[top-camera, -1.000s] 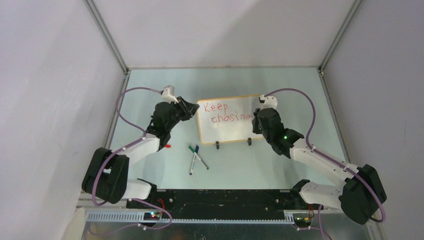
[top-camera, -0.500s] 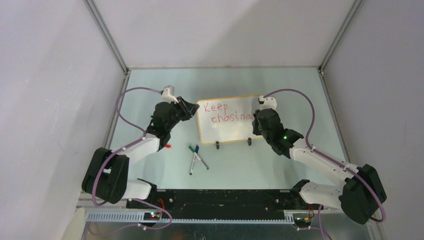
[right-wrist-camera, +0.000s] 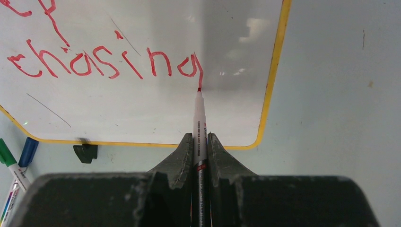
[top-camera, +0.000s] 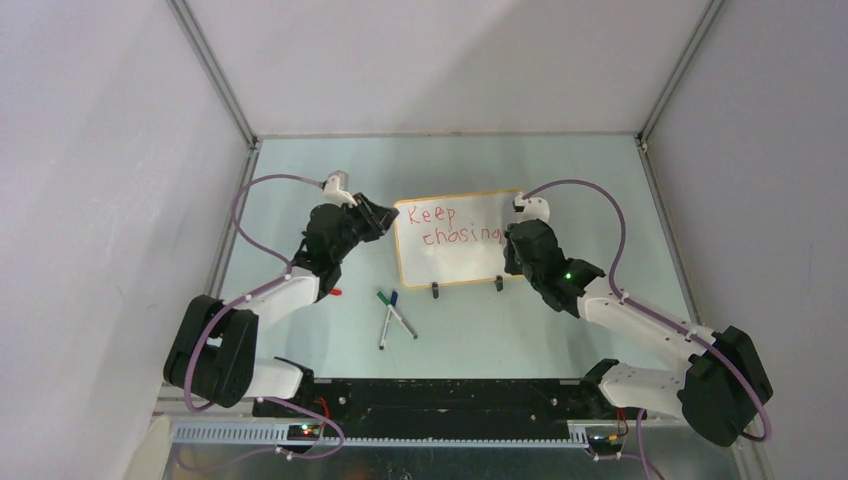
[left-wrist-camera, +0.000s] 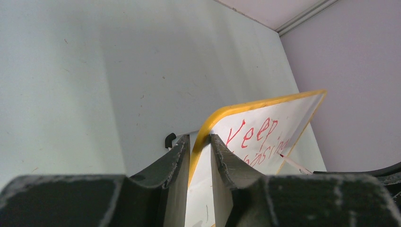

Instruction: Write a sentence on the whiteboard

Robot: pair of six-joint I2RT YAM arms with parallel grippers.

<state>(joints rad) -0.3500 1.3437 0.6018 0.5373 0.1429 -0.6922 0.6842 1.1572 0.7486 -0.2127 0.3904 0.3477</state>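
The whiteboard [top-camera: 455, 262] stands tilted mid-table on two black clip feet. The sentence [top-camera: 455, 226] reads "Keep" and "chasing" in red, in two lines. My left gripper [top-camera: 385, 222] is shut on the board's left yellow edge, one finger on each face; the left wrist view shows this [left-wrist-camera: 199, 138]. My right gripper [top-camera: 512, 250] is shut on a red marker [right-wrist-camera: 199, 113]. The marker tip touches the board at the foot of the "g" in "chasing" [right-wrist-camera: 94, 64], with bare white board [right-wrist-camera: 142, 113] below the writing.
A green-capped and a blue-capped marker [top-camera: 392, 315] lie crossed in front of the board, also at the right wrist view's left edge [right-wrist-camera: 14, 163]. A small red cap [top-camera: 335, 292] lies by the left arm. Clip feet [top-camera: 435, 291] stand at the board's near edge. Enclosure walls surround the table.
The right gripper has drawn the marker slightly down toward the near edge, and the last letter now reads as a "g" with a tail. The left arm has not moved.
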